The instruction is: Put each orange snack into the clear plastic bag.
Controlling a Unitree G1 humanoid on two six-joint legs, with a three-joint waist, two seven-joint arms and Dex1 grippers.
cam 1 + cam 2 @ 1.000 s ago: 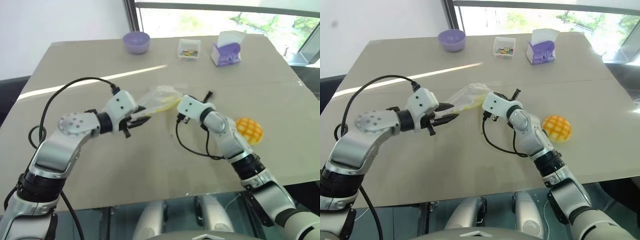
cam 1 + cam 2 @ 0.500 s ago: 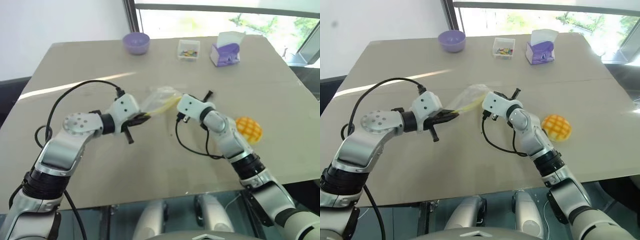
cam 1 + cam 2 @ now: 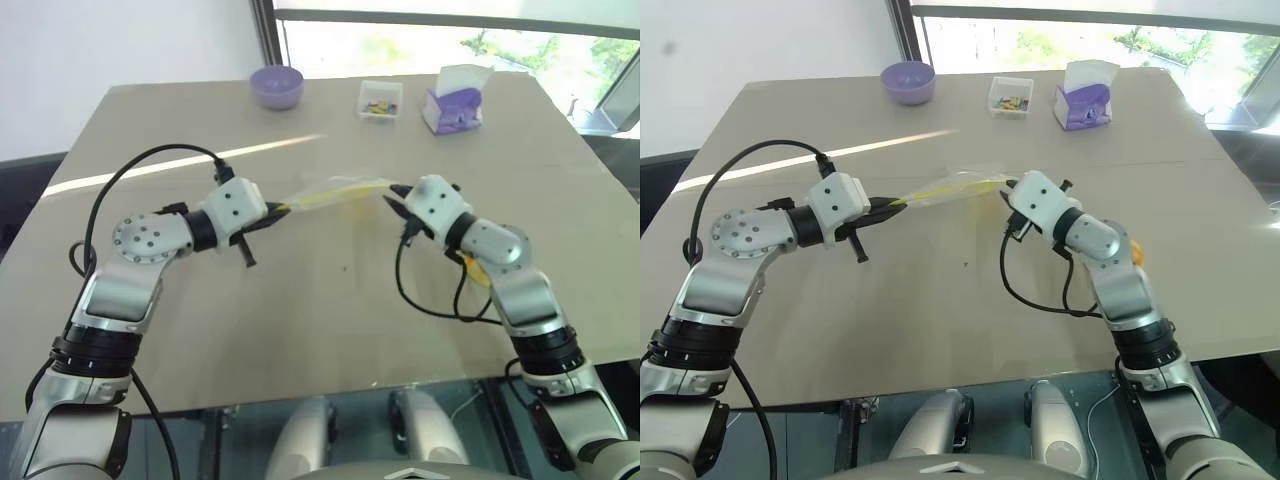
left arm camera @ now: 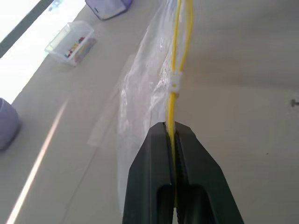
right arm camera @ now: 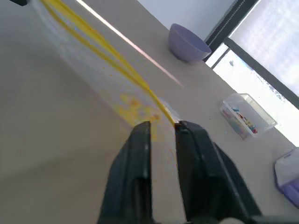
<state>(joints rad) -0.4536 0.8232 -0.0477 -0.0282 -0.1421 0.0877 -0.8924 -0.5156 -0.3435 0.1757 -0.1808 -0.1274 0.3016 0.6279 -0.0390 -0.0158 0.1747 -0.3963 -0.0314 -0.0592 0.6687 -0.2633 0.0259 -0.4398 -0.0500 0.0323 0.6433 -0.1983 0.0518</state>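
Both sets of jaws are pinched on the bag [image 3: 335, 192]: the left gripper [image 4: 174, 135] clamps the yellow seal strip [image 4: 175, 70] at one end, fingers pressed together on it, and the right gripper [image 5: 162, 125] nips the other end, its fingers narrow with the strip running in between them. Between the two, the bag hangs stretched out just above the table [image 3: 300, 300], near its centre, the strip pulled into a taut line and the crinkly clear film sagging below it. With the table read as a clock from the head camera, the left gripper [image 3: 268, 212] sits at about 9 o'clock of the bag and the right gripper [image 3: 397, 194] at about 3. A sliver of the bun [image 3: 1134, 252] peeks out orange behind the right forearm, at roughly 4 o'clock from the bag and apart from it, resting on the table. Along the far edge, around 12 o'clock, stand a purple bowl [image 3: 276, 85], a clear tray [image 3: 380, 100] of coloured candies and a purple box [image 3: 452, 108], all well apart from the bag.
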